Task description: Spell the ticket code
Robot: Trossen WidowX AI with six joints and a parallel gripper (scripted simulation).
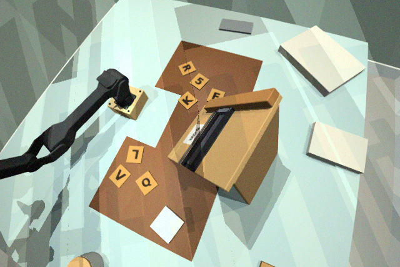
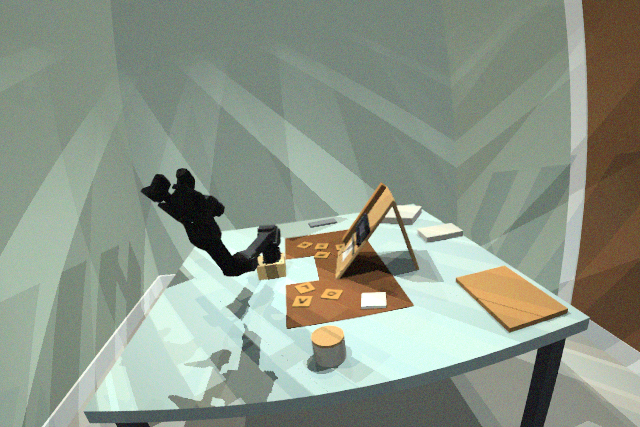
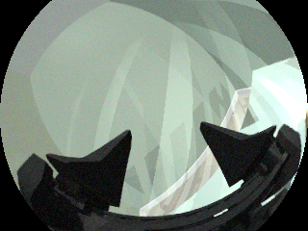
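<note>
Letter tiles (image 1: 199,80): seven on the mat (image 1: 180,225), claw (image 3: 168,148) open.

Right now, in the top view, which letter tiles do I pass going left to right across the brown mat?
V tile → L tile → Q tile → R tile → 5 tile. The K tile overlaps R's span, and the tile behind the board is partly hidden.

Glossy pale counter (image 1: 97,64); matt wood-toned board (image 1: 245,134); matt black, plastic-looking arm (image 1: 64,128).
</note>
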